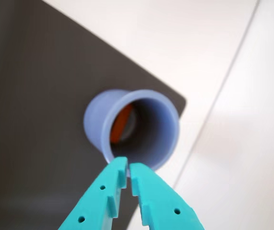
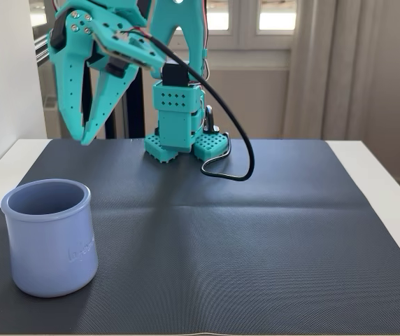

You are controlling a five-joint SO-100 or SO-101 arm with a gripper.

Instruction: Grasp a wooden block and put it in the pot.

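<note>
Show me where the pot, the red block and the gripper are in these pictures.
pot point(image 2: 50, 248), fixed view, on its front wall.
block point(image 1: 121, 123), wrist view, on the orange-red sliver visible inside the pot.
gripper point(image 1: 128, 168), wrist view, midway between its two fingertips, which are nearly together.

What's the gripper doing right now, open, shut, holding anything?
Gripper: shut, empty, raised above the pot. The wooden block already lies inside the pot.

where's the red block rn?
Inside the pot: the wrist view shows the wooden block leaning against its left inner wall. The fixed view hides it; there the pot stands at the mat's front left.
</note>
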